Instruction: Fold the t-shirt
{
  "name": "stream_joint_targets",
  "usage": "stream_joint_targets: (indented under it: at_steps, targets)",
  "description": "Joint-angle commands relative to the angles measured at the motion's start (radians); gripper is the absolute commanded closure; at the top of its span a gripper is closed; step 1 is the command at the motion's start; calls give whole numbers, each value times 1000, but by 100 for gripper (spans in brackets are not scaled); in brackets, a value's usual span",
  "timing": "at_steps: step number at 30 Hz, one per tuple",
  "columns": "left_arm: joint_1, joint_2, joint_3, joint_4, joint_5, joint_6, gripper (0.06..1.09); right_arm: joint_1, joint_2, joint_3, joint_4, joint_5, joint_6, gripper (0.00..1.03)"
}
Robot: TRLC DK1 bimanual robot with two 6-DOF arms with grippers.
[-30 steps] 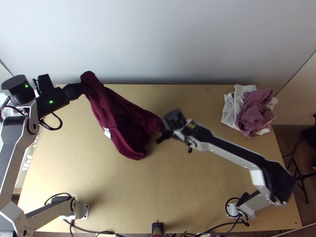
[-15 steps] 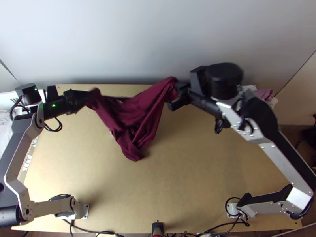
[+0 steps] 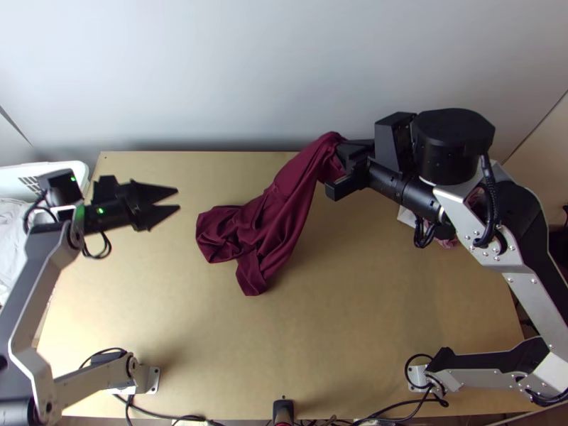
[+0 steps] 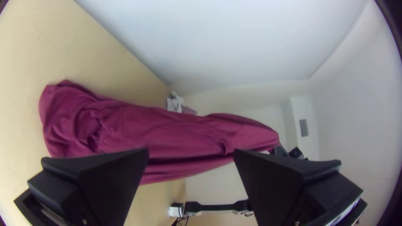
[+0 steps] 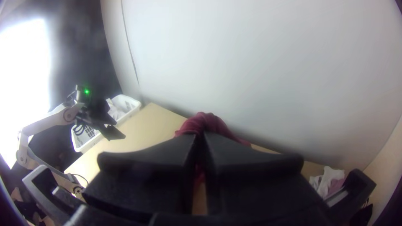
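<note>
With my right hand I hold the shirt, which is dark red. In the right wrist view, its two fingers are pressed together on a gathered piece of the cloth, near the far side of the desk. I cannot tell which part of the shirt this is.

From this hand the shirt hangs down in long, slanting folds. Its lower part lies bunched on the desk, left of the middle, with one loose lobe towards the left and one narrow end towards the near edge. From the left wrist view I see it as one long sloping piece, lifted at the end where the right hand is.

My left hand is over the left side of the desk, with its fingers apart and nothing between them. It points at the shirt but does not touch it.

Beside the left edge of the desk is a white basket with pale cloth inside. On the right side of the desk, partly behind the right arm, there is a small pile of white and mauve cloths.
</note>
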Motion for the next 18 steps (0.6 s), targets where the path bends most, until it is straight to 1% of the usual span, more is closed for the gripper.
stream_joint_targets:
  at_steps: [1,3,6,9,11,12,14,15,18]
  targets:
    - [-178,-118,-127,-50,29,82,10,-2,-44,-60,-15,1,5,100]
    - [-300,-122,-164,-58,-8,84,10,-5,-44,-61,-15,1,7,100]
    - [-483,-118,-216,-55,-98,107,10,-7,-41,-66,-12,5,14,100]
    - [-656,-89,-253,-15,-266,112,10,-8,-41,-79,-9,5,22,100]
    - [-727,-64,-260,36,-408,127,10,-8,-41,-76,-4,5,30,100]
    - [-745,-50,-251,49,-459,135,10,-8,-39,-73,-3,5,31,100]
    - [-748,-30,-222,51,-523,167,10,-7,-39,-67,-3,5,33,100]
    - [-760,-26,-208,52,-575,185,10,-7,-39,-64,-3,4,34,100]
    - [-857,-23,-185,46,-775,256,10,-8,-39,-64,-4,4,42,100]
